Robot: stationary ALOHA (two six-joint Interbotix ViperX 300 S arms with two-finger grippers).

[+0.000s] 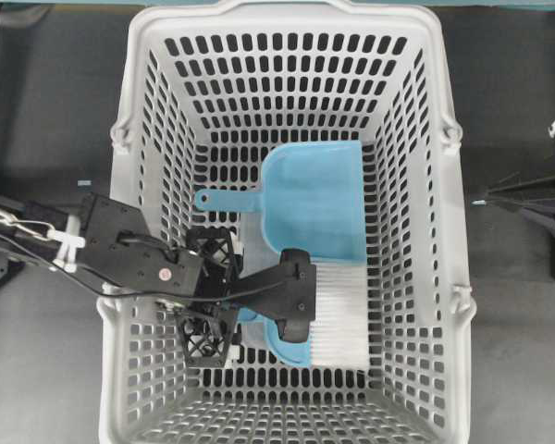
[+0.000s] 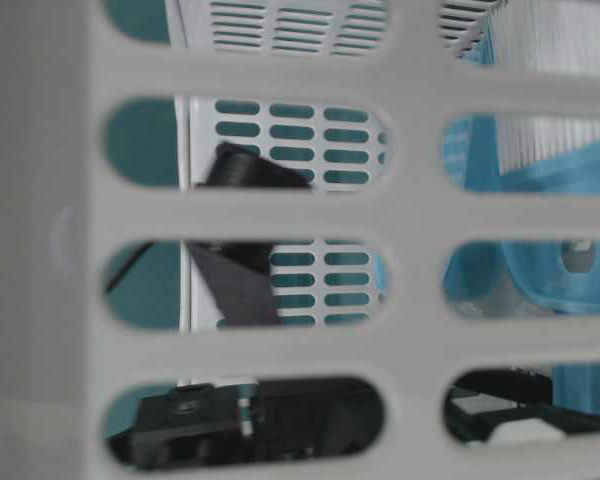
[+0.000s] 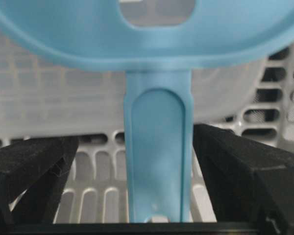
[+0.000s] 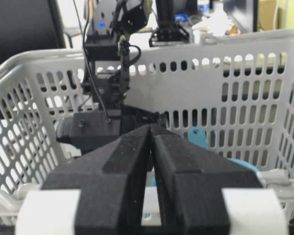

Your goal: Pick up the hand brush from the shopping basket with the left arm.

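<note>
The light-blue hand brush (image 1: pixel 338 316), white bristles to the right, lies on the floor of the light-grey shopping basket (image 1: pixel 132 111), just in front of a light-blue dustpan (image 1: pixel 314 199). My left gripper (image 1: pixel 276 310) is down inside the basket over the brush's handle end. In the left wrist view the thin handle (image 3: pixel 158 156) runs between my two black fingers (image 3: pixel 29 166), with a gap on each side, so the gripper (image 3: pixel 158 147) is open. The brush's rounded back (image 3: pixel 147 34) fills the top of that view. My right gripper (image 4: pixel 150 128) is shut and empty outside the basket.
The basket's walls surround my left gripper closely; the left wall (image 1: pixel 120 314) lies under the forearm. The right arm (image 1: pixel 536 199) rests off the basket's right side. The table-level view looks through the basket's slotted wall (image 2: pixel 40 250) at blue plastic (image 2: pixel 525 270).
</note>
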